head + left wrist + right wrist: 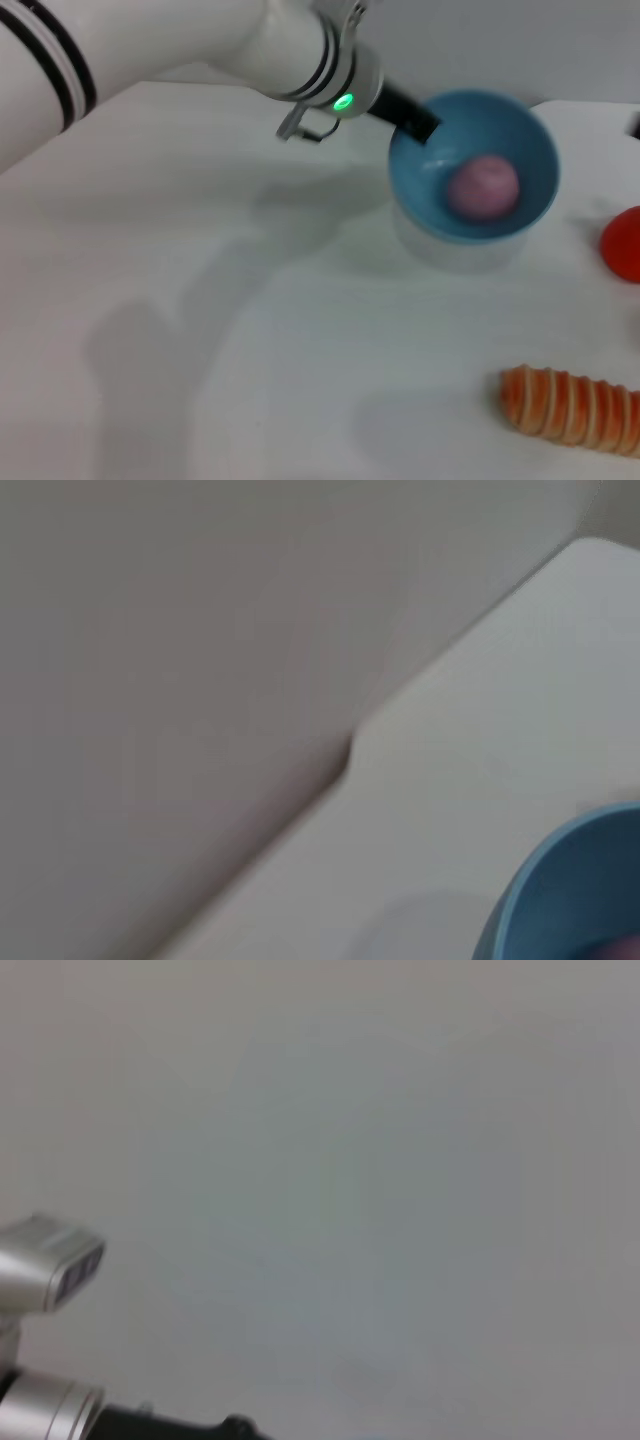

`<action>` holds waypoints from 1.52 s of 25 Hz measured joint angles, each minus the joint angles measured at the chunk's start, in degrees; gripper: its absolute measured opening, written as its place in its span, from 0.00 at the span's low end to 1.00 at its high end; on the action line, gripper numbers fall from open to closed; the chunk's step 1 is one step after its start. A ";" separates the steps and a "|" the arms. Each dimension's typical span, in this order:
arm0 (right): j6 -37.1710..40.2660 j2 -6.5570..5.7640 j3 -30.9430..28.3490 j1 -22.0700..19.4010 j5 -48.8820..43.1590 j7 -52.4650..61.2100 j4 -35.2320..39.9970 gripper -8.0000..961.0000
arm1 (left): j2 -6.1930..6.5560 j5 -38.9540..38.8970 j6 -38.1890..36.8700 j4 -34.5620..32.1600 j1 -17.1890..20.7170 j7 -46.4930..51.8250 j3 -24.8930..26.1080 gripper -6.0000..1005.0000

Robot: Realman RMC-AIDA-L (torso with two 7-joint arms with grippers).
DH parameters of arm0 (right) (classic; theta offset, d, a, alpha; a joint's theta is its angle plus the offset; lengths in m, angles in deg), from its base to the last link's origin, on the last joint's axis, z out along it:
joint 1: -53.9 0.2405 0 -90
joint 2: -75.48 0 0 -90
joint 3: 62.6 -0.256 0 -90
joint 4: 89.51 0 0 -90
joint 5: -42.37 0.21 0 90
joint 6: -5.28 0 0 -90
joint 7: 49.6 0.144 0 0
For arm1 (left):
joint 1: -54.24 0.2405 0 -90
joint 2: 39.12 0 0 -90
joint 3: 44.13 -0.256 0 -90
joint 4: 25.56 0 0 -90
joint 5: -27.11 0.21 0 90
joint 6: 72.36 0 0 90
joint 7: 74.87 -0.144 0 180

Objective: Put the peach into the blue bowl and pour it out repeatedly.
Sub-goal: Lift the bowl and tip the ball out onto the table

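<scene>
Peach (482,187) sits low in tilted bowl (520,140), mouth facing robot; left tool (420,124) pinches its far-left rim; right tool unseen.

Light-blue bowl (535,160); dusty-pink peach (482,187); orange-and-white striped roll (570,408); red ball (624,243).

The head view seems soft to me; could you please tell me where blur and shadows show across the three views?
Head view: the blue bowl and peach have smeared edges at the left gripper, and a soft arm shadow lies on the table. Left wrist view: everything is out of focus, bowl rim included. Right wrist view: mostly featureless grey.
</scene>
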 joint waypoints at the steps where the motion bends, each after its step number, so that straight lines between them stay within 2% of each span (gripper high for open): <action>1: 0.32 0.00 -0.22 -1.26 2.47 -2.26 -1.90 0.62 | -0.06 1.31 1.06 -0.72 -0.41 -0.06 -0.65 0.01; 3: 1.01 -0.06 -1.30 -3.99 6.76 -7.35 -6.58 0.62 | -0.14 3.98 2.87 -1.93 -1.29 -0.06 -2.31 0.01; 6: 2.11 -0.14 -4.90 -6.11 7.68 -12.47 -13.03 0.62 | -0.27 9.02 4.98 -3.83 -2.57 0.25 -4.30 0.01; 11: 9.38 -0.08 -15.80 -7.52 7.93 -23.53 -23.95 0.62 | -0.47 19.40 9.59 -6.31 -4.11 0.32 -10.26 0.01; 12: 10.80 -0.08 -17.33 -7.68 7.94 -25.27 -25.42 0.62 | -0.47 19.40 9.59 -6.31 -4.11 0.32 -10.26 0.01; 13: 11.95 -0.11 -18.50 -7.82 7.94 -26.68 -26.55 0.62 | -0.48 21.91 10.89 -6.86 -4.07 0.32 -11.97 0.01; 15: 12.66 -0.16 -19.29 -8.19 7.94 -27.51 -27.22 0.62 | -0.50 30.01 14.69 -8.81 -2.83 -0.40 -18.71 0.01; 18: 12.76 -0.14 -19.73 -8.49 7.94 -27.63 -27.33 0.62 | -0.51 31.29 16.94 -9.65 -2.07 -3.16 -21.90 0.01; 25: 12.91 -0.11 -21.19 -8.52 7.95 -29.69 -28.99 0.62 | -0.51 31.51 20.94 -10.62 -0.90 -13.51 -24.20 0.00; 30: 13.07 -0.15 -22.84 -8.58 7.98 -29.83 -29.84 0.62 | -0.51 31.58 24.73 -12.01 1.12 -25.40 -26.46 0.01; 38: 12.65 -0.23 -23.29 -8.29 8.03 -29.87 -30.08 0.62 | -0.51 31.63 38.22 -12.74 6.90 -41.78 -29.21 0.01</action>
